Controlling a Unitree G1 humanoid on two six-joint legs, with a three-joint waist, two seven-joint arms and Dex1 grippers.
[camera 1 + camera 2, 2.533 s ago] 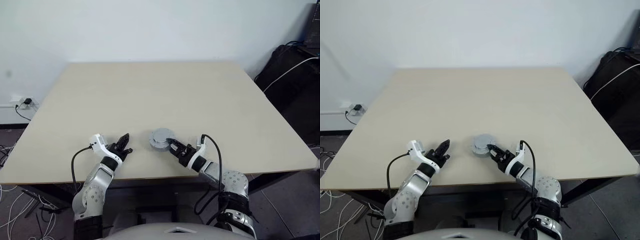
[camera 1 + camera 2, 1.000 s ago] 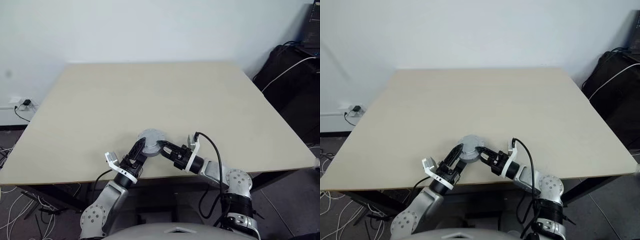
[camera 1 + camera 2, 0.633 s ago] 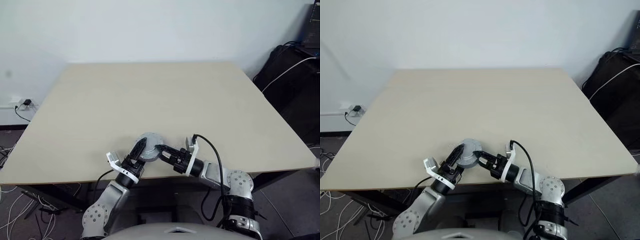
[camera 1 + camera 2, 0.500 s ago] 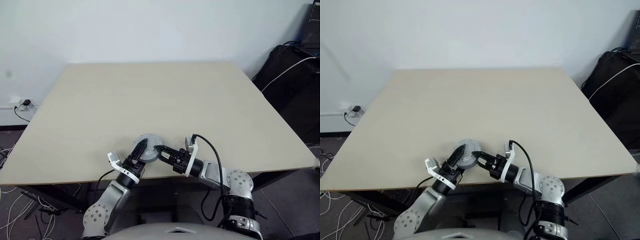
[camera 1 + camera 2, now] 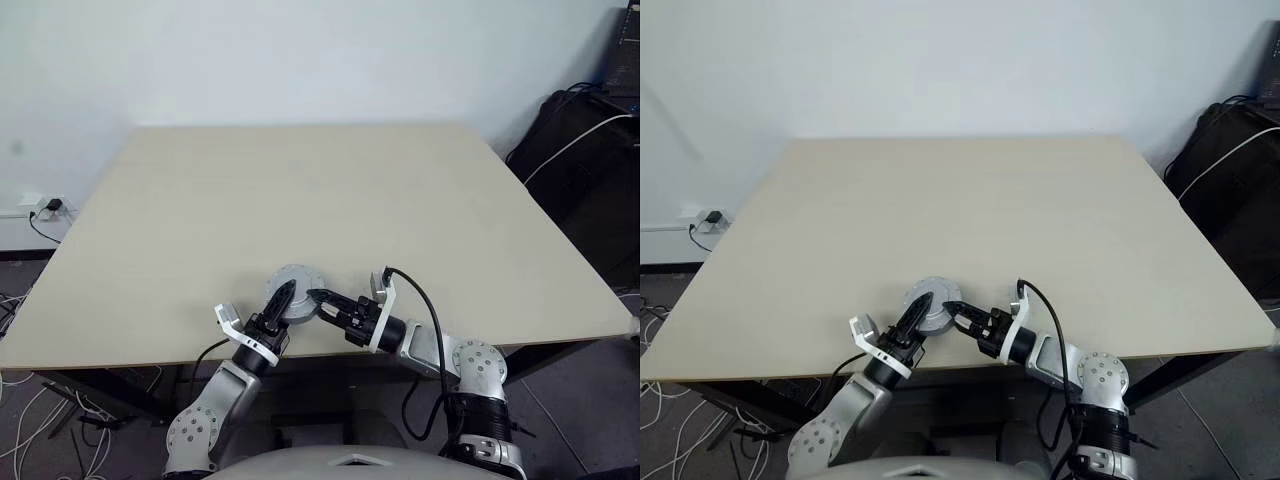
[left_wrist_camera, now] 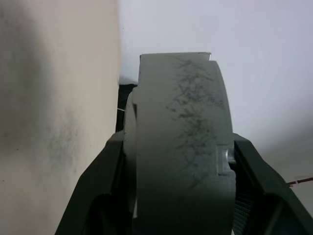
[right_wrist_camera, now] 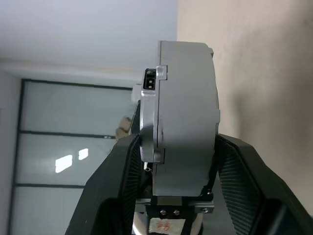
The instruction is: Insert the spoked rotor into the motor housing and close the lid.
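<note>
Low in the frame, just left of centre, the left gripper [image 5: 283, 300] reaches up and to the right, its black fingers [image 6: 105, 166] clamped across the closed motor housing [image 5: 294, 293]. This grey round part is held in the air near the front edge of the tan table [image 5: 300, 200], its lid [image 5: 297, 283] on top. From the lower right, the right gripper [image 5: 318, 301] points left, its fingers [image 7: 234, 171] gripping the same housing from the opposite side. At the far right stands a black bag [image 5: 585, 150].
</note>
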